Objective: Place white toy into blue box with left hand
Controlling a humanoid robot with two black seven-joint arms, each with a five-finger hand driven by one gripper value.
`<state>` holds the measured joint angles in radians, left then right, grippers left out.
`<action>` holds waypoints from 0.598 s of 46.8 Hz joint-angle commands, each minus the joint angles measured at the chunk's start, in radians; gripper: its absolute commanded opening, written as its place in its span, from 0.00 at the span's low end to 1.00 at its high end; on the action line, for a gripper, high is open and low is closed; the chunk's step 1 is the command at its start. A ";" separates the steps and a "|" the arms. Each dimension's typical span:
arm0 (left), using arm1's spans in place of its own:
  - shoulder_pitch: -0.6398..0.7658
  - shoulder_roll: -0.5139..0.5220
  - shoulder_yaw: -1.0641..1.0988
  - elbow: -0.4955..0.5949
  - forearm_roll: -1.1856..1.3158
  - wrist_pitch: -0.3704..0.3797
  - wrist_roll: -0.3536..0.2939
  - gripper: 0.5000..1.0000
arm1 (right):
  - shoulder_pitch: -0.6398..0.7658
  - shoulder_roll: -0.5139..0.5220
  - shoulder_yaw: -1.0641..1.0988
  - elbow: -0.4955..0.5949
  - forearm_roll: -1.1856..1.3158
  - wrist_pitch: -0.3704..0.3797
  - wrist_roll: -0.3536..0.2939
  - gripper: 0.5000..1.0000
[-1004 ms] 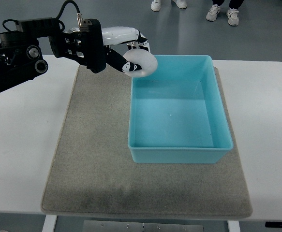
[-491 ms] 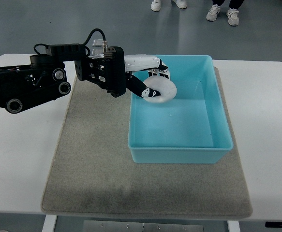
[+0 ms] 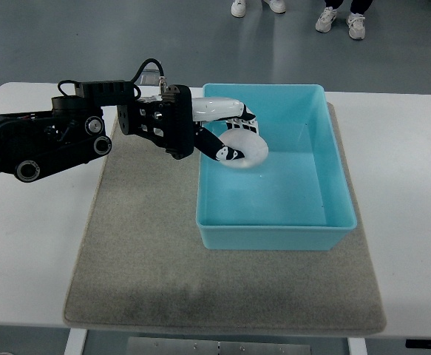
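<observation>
Left hand: left hand reaches in from the picture's left edge on a black arm, wrist over the left wall of the box, fingers curled around the toy (a firm wrap, not a fingertip pinch).
Fingers: a white finger lies across the top of the toy, a black-and-white one hooks under its near side.
Toy: white soft toy, rounded in the grip, tilted, held inside the box outline at its far-left part; whether it touches the box floor I cannot tell.
Box: blue box, rectangular, open top, light blue; apart from the hand and toy it shows only its bare floor.
Box position: sits on the right half of the mat, its right wall near the mat's right edge.
Mat: grey felt mat, lying flat on the table, left half bare.
Table: white table, shows on both sides of the mat.
Cable: black cable loops above the wrist housing.
Background: grey floor beyond the table's far edge, with white shoes of people standing at the top of the picture (feet only).
</observation>
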<state>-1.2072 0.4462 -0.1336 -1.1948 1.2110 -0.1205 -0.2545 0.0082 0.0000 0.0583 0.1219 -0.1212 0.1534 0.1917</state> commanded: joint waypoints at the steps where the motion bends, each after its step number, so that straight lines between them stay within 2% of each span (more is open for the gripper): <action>1: 0.008 0.000 -0.004 0.000 -0.001 0.001 -0.009 0.55 | -0.001 0.000 0.000 -0.001 0.000 0.000 0.000 0.87; 7: 0.012 -0.001 -0.009 0.000 -0.001 0.001 -0.009 0.62 | -0.001 0.000 0.000 -0.001 0.000 0.000 0.000 0.87; 14: 0.012 -0.001 -0.011 0.003 -0.002 0.004 -0.009 0.64 | -0.001 0.000 0.000 -0.001 0.000 0.000 0.000 0.87; 24: 0.012 -0.001 -0.029 0.049 -0.022 0.009 -0.009 0.71 | -0.001 0.000 0.000 -0.001 0.000 0.000 0.000 0.87; 28: 0.014 -0.003 -0.076 0.081 -0.045 0.036 -0.016 0.74 | 0.001 0.000 0.000 0.001 0.000 0.000 0.000 0.87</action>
<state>-1.1948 0.4447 -0.1761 -1.1368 1.1827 -0.1064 -0.2658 0.0080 0.0000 0.0583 0.1216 -0.1212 0.1534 0.1918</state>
